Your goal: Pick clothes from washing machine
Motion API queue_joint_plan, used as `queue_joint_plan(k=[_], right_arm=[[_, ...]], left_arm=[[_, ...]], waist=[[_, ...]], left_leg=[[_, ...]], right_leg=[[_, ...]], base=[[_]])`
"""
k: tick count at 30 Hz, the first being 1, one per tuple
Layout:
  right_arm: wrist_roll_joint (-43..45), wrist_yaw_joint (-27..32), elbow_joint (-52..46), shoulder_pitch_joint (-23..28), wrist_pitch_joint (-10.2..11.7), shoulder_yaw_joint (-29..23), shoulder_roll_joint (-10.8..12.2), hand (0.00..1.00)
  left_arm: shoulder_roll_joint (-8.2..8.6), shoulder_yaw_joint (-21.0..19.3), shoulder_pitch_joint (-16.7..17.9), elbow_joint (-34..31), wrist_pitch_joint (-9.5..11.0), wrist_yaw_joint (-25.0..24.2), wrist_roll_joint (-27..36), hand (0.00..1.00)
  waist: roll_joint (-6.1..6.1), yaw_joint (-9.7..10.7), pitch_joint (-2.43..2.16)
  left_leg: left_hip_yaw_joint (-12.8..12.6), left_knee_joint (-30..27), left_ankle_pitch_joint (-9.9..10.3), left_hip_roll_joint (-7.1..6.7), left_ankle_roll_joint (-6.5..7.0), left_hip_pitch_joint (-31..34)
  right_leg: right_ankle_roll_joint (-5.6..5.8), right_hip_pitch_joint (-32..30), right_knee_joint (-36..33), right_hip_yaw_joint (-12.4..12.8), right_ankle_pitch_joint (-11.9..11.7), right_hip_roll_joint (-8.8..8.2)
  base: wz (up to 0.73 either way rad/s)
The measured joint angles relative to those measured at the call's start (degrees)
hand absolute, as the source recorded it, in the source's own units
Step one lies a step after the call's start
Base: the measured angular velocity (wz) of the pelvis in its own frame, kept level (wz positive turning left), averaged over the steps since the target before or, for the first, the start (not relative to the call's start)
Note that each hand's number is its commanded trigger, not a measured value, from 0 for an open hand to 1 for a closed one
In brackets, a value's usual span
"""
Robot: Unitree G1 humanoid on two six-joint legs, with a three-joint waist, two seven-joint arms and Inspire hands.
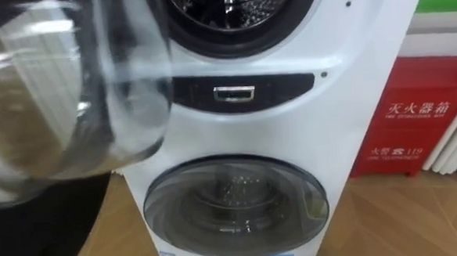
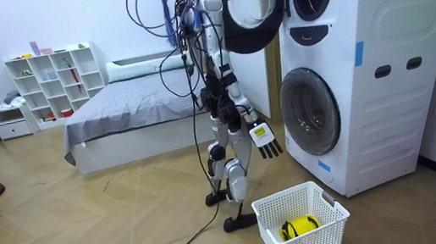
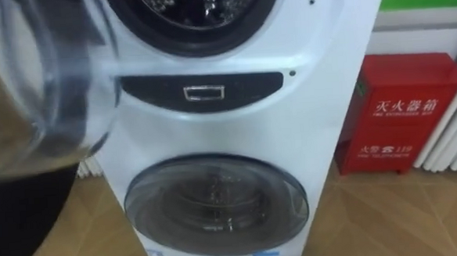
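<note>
You have the robot standing just in front of the stacked washing machine point(image 2: 365, 75), facing it, with the bed point(image 2: 131, 108) behind the robot on the side away from the machine. The machine's upper door point(image 2: 246, 7) is swung wide open toward the robot's left, at head height. The upper drum point(image 1: 237, 2) behind it shows bare metal, but you cannot tell whether clothes lie inside. The lower door point(image 1: 236, 206) of the machine is closed. A red cabinet point(image 1: 420, 118) stands on the floor just beside the machine, on the robot's right. A white basket point(image 2: 303, 242) sits on the floor near the machine's foot, with a yellow item point(image 2: 299, 226) in it. The right robot hand point(image 2: 265, 139) hangs low in front of the lower door, fingers relaxed and holding nothing. The left arm reaches up toward the open door, and you cannot tell the left robot hand's state.
</note>
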State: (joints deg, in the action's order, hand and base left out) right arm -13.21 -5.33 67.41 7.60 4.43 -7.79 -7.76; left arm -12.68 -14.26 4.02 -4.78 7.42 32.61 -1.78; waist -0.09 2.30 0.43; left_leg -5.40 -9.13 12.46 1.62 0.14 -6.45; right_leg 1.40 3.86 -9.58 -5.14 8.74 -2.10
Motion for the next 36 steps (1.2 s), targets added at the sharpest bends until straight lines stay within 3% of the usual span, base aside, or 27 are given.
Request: queue_joint_plan(k=[2, 3, 5, 10, 12, 14, 15, 20, 24, 26, 31, 34, 36], right_arm=[[-0.3, -0.7, 0.1, -0.3, 0.0, 1.1, 0.0, 0.00], [-0.3, -1.1, 0.1, -0.6, 0.0, 2.1, 0.0, 0.00], [-0.4, -1.1, 0.3, -0.5, -0.1, 3.6, 0.1, 0.00], [-0.6, -1.6, 0.2, -1.4, -0.1, 6.0, 0.3, 0.00], [-0.6, -1.8, 2.1, -3.5, -0.1, 8.9, 0.5, 0.00], [-0.6, -1.7, 3.1, -5.2, -0.1, 9.9, 0.8, 0.00], [-0.4, -1.7, 3.1, -5.4, 0.0, 10.8, 0.8, 0.00], [-0.6, -1.8, 3.3, -5.7, -0.1, 13.0, 0.8, 0.00], [-0.4, -1.7, 3.9, -6.5, 0.0, 13.3, 0.8, 0.00], [-0.5, -1.7, 3.9, -6.4, 0.0, 13.4, 0.8, 0.00], [-0.7, -1.8, 3.7, -5.6, 0.0, 13.0, 0.7, 0.00], [-1.3, -1.8, 3.3, -4.8, 0.0, 12.8, 0.7, 0.00], [-1.4, -1.8, 3.3, -4.7, 0.0, 12.7, 0.6, 0.00]], left_arm=[[0.01, 2.9, -0.8, -8.0, 1.7, -0.7, -0.1, 0.00], [0.04, 4.5, -1.7, -10.2, 3.0, -1.3, -1.5, 0.00], [0.24, 6.1, -1.9, -9.8, 2.9, -2.1, -2.2, 0.00], [3.00, 14.8, -1.8, -9.3, 3.0, -6.8, -2.1, 0.00], [3.18, 21.0, -2.2, -6.6, 3.0, -9.7, -2.0, 0.00], [3.74, 25.0, -2.4, -4.1, 3.0, -11.2, -1.2, 0.00], [5.61, 25.2, -2.7, -3.9, 3.1, -11.7, -1.3, 0.00], [5.30, 29.2, -2.7, 0.0, 2.8, -15.0, -1.1, 0.00], [5.22, 36.2, -2.7, 7.8, 1.5, -18.2, -1.1, 0.00], [5.00, 38.0, -2.6, 9.8, 1.5, -19.7, -1.0, 0.00], [4.58, 37.3, -0.8, 12.4, 1.5, -22.1, -1.1, 0.00], [3.49, 36.4, 0.4, 17.9, 2.1, -22.2, -1.1, 0.00], [2.82, 35.1, 1.2, 25.9, 2.8, -22.2, -1.2, 0.00]], waist=[[0.21, 0.3, 0.05], [0.45, 0.6, 0.39], [0.89, 1.2, 0.81], [0.04, 2.3, 0.59], [-1.01, 3.1, 0.26], [-1.73, 3.9, 0.23], [-2.17, 3.7, 0.12], [-2.24, 3.6, 0.09], [-1.92, 4.0, 0.49], [-1.80, 3.8, 0.49], [-1.82, 3.7, 0.51], [-2.10, 3.4, 0.23], [-2.34, 2.1, -0.06]], left_leg=[[-0.1, 0.4, 0.0, -0.01, 0.01, -0.3], [-0.2, 0.5, 0.0, -0.02, 0.01, -0.9], [-0.3, 0.5, 0.0, -0.06, 0.01, -1.1], [0.2, -0.1, -0.1, -0.37, 0.13, 0.1], [0.3, -0.3, -0.1, -0.44, 0.15, 0.3], [0.1, -0.4, -0.1, -0.50, 0.21, 0.8], [0.0, -0.4, -0.2, -0.50, 0.23, 0.9], [-0.1, -0.4, -0.2, -0.51, 0.24, 0.7], [-0.4, -0.4, -0.2, -0.47, 0.24, 0.8], [-0.8, -0.3, -0.2, -0.36, 0.24, 0.9], [-1.1, -0.2, -0.2, -0.22, 0.23, 0.8], [-1.2, -0.2, -0.2, -0.24, 0.23, 0.7], [-1.8, -0.2, -0.2, -0.22, 0.23, 0.5]], right_leg=[[0.00, 0.5, -0.1, 0.1, 0.0, 0.01], [0.01, 0.8, -0.1, 0.1, 0.0, 0.01], [0.02, 0.9, -0.1, 0.1, 0.0, 0.00], [0.22, 0.2, 0.1, -0.7, 0.2, -0.38], [0.22, 0.1, 0.1, -0.6, 0.2, -0.43], [0.22, 0.0, 0.0, -0.5, 0.2, -0.51], [0.22, -0.2, 0.0, -0.4, 0.2, -0.55], [0.22, 0.0, 0.0, -0.5, 0.2, -0.59], [0.22, -0.2, 0.0, -0.4, 0.2, -0.55], [0.21, -0.7, -0.1, 0.0, 0.1, -0.41], [0.14, -0.9, -0.1, 0.3, 0.1, -0.25], [0.15, -0.9, 0.0, 0.3, 0.1, -0.26], [0.14, -0.9, 0.0, 0.9, 0.1, -0.20]], base=[[-0.02], [-0.09], [-0.03], [0.10], [0.00], [-0.02], [0.00], [0.00], [-0.03], [-0.11], [-0.05], [0.00], [-0.12]])
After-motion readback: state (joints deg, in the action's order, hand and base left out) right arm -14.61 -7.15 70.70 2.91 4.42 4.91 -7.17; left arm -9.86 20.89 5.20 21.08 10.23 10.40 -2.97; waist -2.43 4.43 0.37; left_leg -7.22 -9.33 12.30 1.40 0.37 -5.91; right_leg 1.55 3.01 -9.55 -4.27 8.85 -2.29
